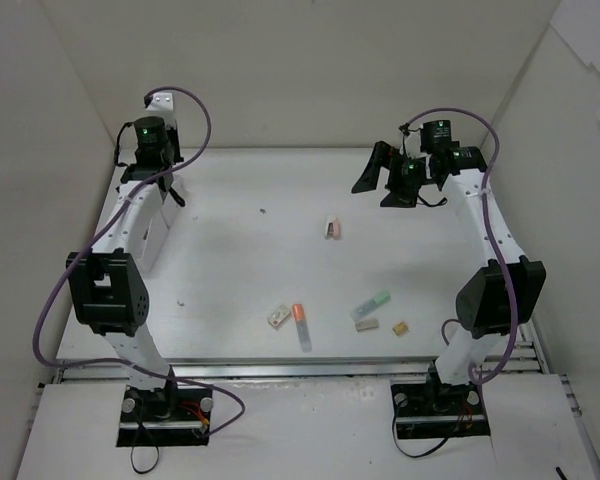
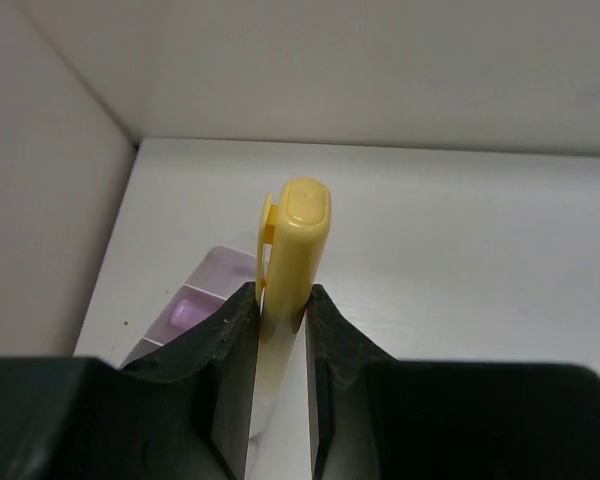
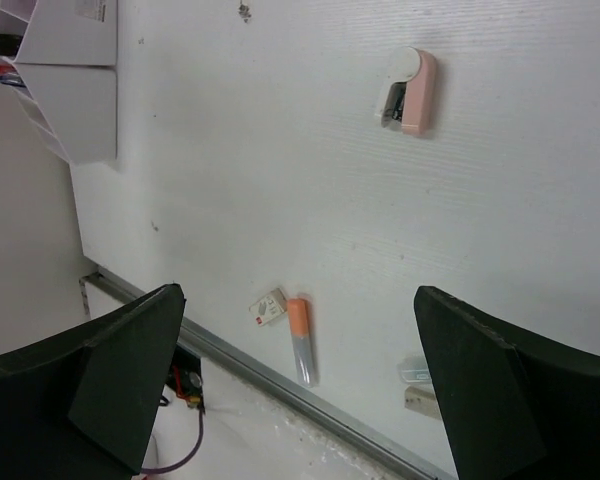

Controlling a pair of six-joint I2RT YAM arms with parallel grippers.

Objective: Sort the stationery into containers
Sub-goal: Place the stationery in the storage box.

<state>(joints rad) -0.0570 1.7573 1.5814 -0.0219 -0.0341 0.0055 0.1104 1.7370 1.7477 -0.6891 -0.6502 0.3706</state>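
My left gripper [image 2: 280,302] is shut on a yellow highlighter [image 2: 295,240], held above the far end of the white organiser [image 2: 218,272]; a pale pink item [image 2: 187,312] lies in one compartment. In the top view the left gripper [image 1: 172,188] is at the far left over the organiser [image 1: 160,240]. My right gripper [image 1: 380,188] is open and empty, raised at the far right. On the table lie an orange highlighter [image 1: 300,322], a whitish eraser [image 1: 278,317], a green highlighter [image 1: 372,303], two tan erasers [image 1: 367,325] [image 1: 400,327] and a pink-and-white item [image 1: 332,228].
The right wrist view shows the organiser [image 3: 72,95] at top left, the pink-and-white item [image 3: 412,92], the orange highlighter [image 3: 300,340] and eraser [image 3: 269,307] near the table's metal front rail [image 3: 280,380]. White walls enclose the table on three sides.
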